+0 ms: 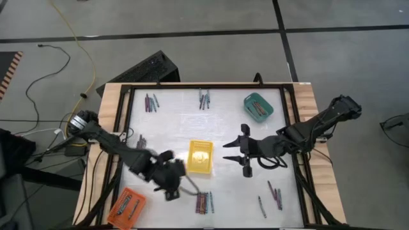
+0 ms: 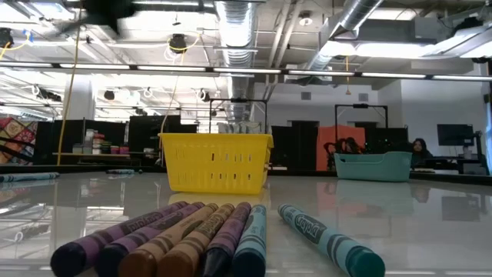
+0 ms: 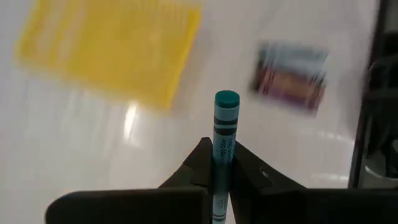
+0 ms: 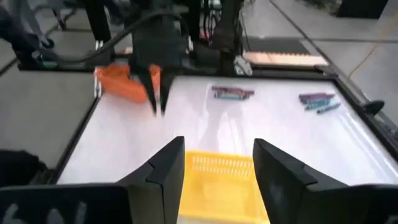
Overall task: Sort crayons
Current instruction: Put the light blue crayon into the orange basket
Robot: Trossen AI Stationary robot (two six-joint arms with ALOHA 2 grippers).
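Left claw (image 3: 222, 165) pinching teal crayon (image 3: 225, 127) tight, hovering above tabletop (image 1: 172, 115) beside yellow tray (image 1: 200, 157). Right claw (image 4: 216, 167) gaping wide, holding nothing, hanging over same tray's far side.

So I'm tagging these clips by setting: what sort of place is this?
Probably a robotics lab or workshop in an industrial building: bare ceiling ducts and strip lights overhead, a concrete floor with loose cables, and a framed work table carrying crayon trays.
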